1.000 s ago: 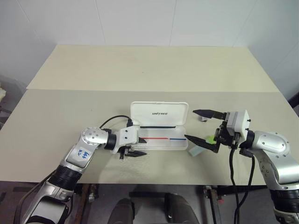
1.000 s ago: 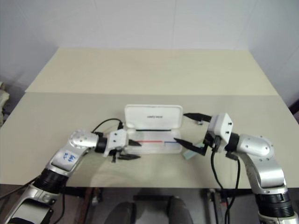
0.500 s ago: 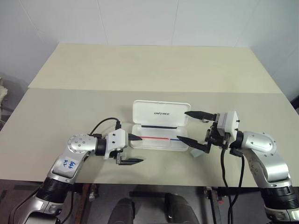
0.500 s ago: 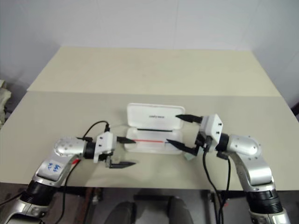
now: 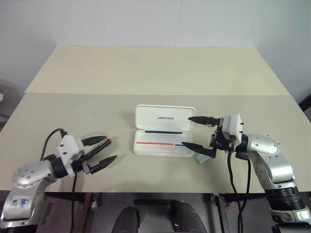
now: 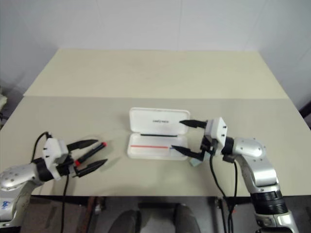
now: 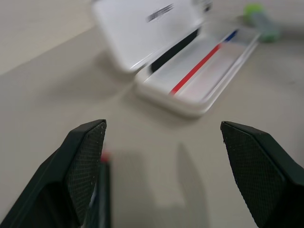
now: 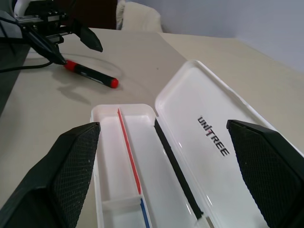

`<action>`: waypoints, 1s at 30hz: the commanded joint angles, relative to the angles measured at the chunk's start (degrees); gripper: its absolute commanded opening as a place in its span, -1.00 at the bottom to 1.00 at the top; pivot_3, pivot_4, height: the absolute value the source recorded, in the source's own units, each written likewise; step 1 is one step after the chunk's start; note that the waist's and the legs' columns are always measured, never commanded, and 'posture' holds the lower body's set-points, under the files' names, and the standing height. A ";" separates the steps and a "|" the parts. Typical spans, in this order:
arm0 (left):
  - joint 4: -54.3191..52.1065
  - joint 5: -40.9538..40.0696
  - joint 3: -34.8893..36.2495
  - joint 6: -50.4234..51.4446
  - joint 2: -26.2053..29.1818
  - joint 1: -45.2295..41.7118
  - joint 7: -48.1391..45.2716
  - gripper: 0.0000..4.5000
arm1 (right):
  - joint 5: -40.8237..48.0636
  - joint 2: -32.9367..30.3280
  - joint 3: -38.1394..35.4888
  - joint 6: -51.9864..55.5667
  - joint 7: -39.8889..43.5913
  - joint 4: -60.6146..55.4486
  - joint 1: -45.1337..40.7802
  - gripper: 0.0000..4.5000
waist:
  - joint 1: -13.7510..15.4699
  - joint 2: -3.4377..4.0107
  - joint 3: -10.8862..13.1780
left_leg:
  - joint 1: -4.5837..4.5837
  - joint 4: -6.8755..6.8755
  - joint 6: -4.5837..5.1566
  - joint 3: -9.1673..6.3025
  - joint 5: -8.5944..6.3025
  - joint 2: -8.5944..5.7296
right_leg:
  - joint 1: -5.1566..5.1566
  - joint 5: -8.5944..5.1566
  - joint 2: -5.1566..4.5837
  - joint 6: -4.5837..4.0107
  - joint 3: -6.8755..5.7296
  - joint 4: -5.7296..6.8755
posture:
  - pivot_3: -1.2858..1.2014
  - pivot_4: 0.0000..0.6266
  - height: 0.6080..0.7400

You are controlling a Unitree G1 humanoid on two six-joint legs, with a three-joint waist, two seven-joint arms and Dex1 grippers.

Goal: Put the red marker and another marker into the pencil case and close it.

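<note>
The pencil case (image 5: 164, 137) is lying open mid-desk (image 5: 146, 73). The left claw (image 6: 89, 154), jaws wide, is hovering around the red marker (image 6: 90, 154) lying well left of it. The right claw (image 5: 193, 132) is gaping wide at the case's right end, the green marker (image 5: 202, 157) lying just beside it.

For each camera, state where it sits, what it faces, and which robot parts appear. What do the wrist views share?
Head views: above, looking down at table, both arms.
Left wrist view: behind open left gripper, facing pencil case, green marker; red marker beside one finger.
Right wrist view: behind open right gripper, facing case, red marker, left gripper.
Shared: case, red marker.
</note>
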 commanded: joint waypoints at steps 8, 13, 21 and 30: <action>14.43 4.99 0.77 -8.48 0.37 -1.51 3.31 0.83 | 1.62 -4.27 -1.77 -0.84 7.17 0.48 -1.70 1.00 | 0.46 0.03 0.03 | -0.04 -0.01 -0.07 0.09 -0.04 -0.02 | 0.01 0.02 -0.10 0.00 0.00 -0.14 | 0.03 -0.52 1.00; 21.45 6.27 -3.30 -9.04 0.44 -6.49 2.33 0.83 | 1.00 -9.34 -1.81 -3.43 13.67 2.82 -2.14 1.00 | 0.31 0.02 0.03 | -0.03 -0.05 -0.12 0.11 -0.09 0.00 | 0.00 0.05 -0.08 0.05 -0.03 -0.14 | 0.03 -0.52 1.00; 26.82 7.84 -7.94 -8.11 -0.12 -10.24 1.68 0.83 | 1.06 -10.00 -2.08 -3.72 13.75 3.37 -3.29 1.00 | 0.61 0.12 0.02 | 0.03 0.03 -0.12 0.10 -0.10 -0.02 | 0.05 0.10 -0.12 0.11 -0.03 -0.07 | 0.03 -0.52 1.00; 21.82 7.31 -8.71 -5.27 0.52 -7.27 2.07 -0.20 | 1.76 -9.23 -1.97 -2.53 11.70 0.67 -2.98 1.00 | 0.63 0.22 -0.03 | 0.12 0.07 -0.10 0.08 -0.06 -0.05 | 0.17 0.15 -0.21 0.03 -0.02 -0.09 | 0.03 -0.52 1.00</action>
